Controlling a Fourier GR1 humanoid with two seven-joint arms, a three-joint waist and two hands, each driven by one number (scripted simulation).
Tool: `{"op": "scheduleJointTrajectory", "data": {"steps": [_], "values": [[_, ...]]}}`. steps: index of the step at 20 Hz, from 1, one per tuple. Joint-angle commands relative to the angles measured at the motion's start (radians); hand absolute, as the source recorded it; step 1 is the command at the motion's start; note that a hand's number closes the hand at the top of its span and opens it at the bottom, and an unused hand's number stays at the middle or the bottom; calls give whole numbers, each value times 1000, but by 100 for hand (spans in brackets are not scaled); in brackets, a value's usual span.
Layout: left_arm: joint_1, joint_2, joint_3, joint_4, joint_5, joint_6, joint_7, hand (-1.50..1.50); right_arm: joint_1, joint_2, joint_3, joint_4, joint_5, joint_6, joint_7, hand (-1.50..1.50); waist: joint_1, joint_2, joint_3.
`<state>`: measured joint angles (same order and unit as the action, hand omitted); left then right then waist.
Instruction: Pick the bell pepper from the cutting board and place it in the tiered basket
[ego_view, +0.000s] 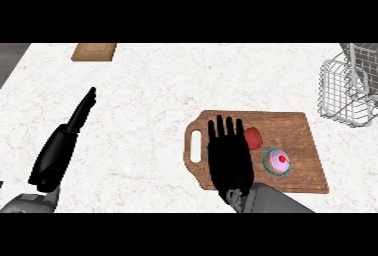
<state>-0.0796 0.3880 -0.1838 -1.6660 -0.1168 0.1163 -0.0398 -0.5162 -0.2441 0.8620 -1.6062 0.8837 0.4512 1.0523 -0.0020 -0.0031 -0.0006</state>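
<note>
**Right hand over the board, pepper half hidden**

We see the right hand (230, 157) flat above the board (295, 150), fingers straight and spread, holding nothing. It covers a good chunk of the board's left half, so we can't tell whether it touches the wood.

The pepper (253, 138) is the red thing on the board, just right of the fingers. Only part of it peeks out past the hand, so its full shape is hard to make out. Near it, lower right, sits a cupcake (278, 161) on the same board, in plain view.

The basket (348, 90) is at the far right of the surface (162, 90), well apart from the pepper and cut off by the view's edge, so we only get part of its wire frame.

The left hand (74, 125) shows at the left, open, fingers straight, edge-on to us, nothing in it. Up top, a brown block (94, 51) is cut off too.
</note>
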Motion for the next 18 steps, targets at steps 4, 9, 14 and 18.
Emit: {"op": "scheduleJointTrajectory", "data": {"steps": [4, 9, 14, 18], "values": [[25, 16, 29, -22, 13, -44, -13, 0, 58, -22, -83, -24, 54, 95, 86, -150, 2, 1, 0], [-1, -11, 35, 1, -27, -30, -1, 0, 96, -25, -53, -41, 228, -12, 27, -150, 1, 2, 1], [26, -55, 14, -52, -66, -24, 28, 0, 84, 30, -169, -103, 234, 123, 6, -150, 4, 1, 0], [29, -65, 31, -60, -74, -48, 30, 0, 155, 12, -197, -83, 287, 85, -60, -150, 3, 2, 1]]}}
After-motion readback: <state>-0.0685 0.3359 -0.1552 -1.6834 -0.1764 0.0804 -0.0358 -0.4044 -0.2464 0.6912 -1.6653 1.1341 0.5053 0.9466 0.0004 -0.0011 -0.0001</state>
